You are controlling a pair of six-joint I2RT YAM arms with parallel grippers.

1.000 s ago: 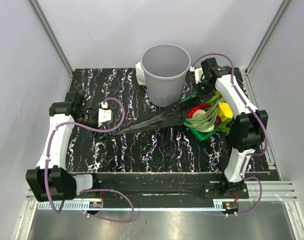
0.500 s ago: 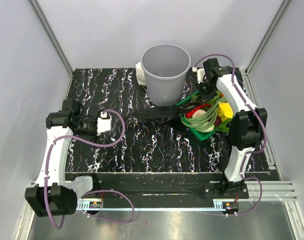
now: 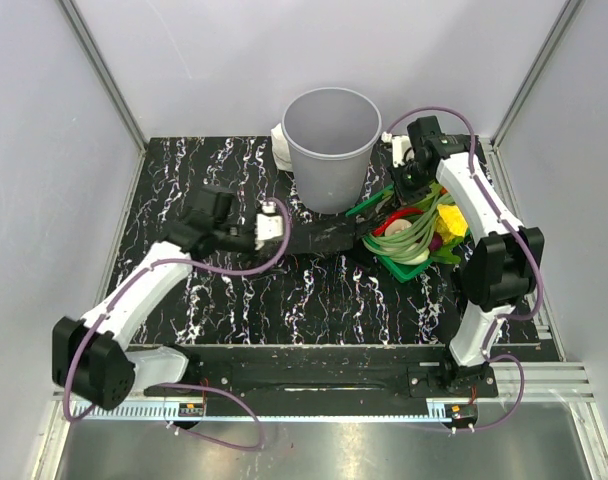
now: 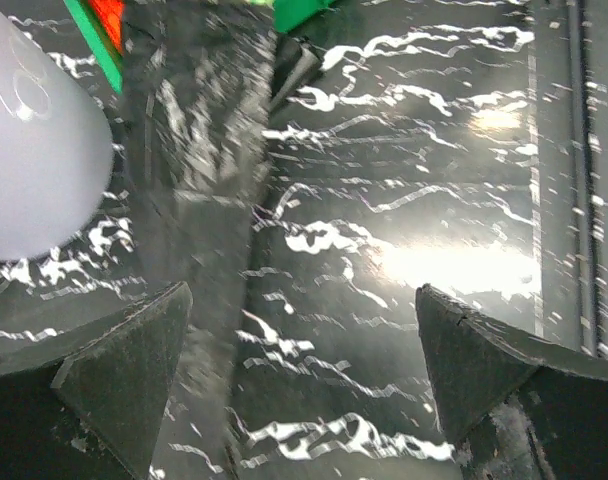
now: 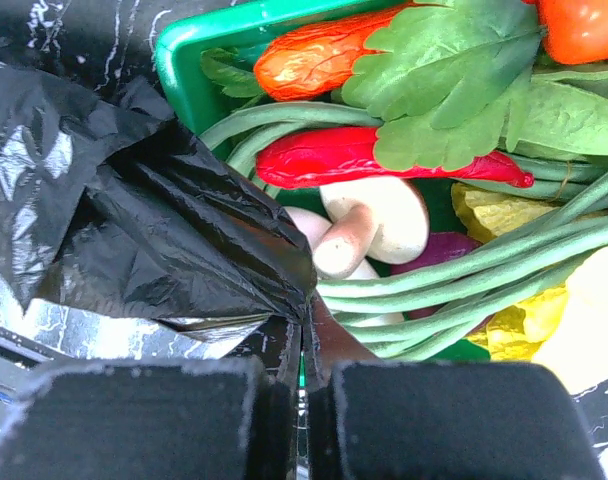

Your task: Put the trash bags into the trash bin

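Note:
The light-grey round trash bin (image 3: pixel 331 145) stands at the back middle of the table; its wall shows at the left of the left wrist view (image 4: pixel 34 160). A black trash bag (image 3: pixel 329 235) lies as a narrow strip in front of the bin. One end is lifted over the green basket, where my right gripper (image 3: pixel 402 190) is shut on its crinkled film (image 5: pixel 134 230), jaws pressed together (image 5: pixel 306 370). My left gripper (image 3: pixel 284 232) hovers wide open over the bag's left end; the strip (image 4: pixel 199 200) runs past its left finger (image 4: pixel 124 370).
A green basket (image 3: pixel 379 262) of vegetables sits right of the bin, under the right gripper, its rim (image 5: pixel 184 70) next to the bag. A small white roll (image 3: pixel 280 140) lies behind the bin's left side. The table is black marble-patterned (image 3: pixel 234 300).
My left arm has swung from the table's left side in toward the centre, to the bag's left end. The bag has drawn in shorter toward the basket. The right gripper has barely moved.

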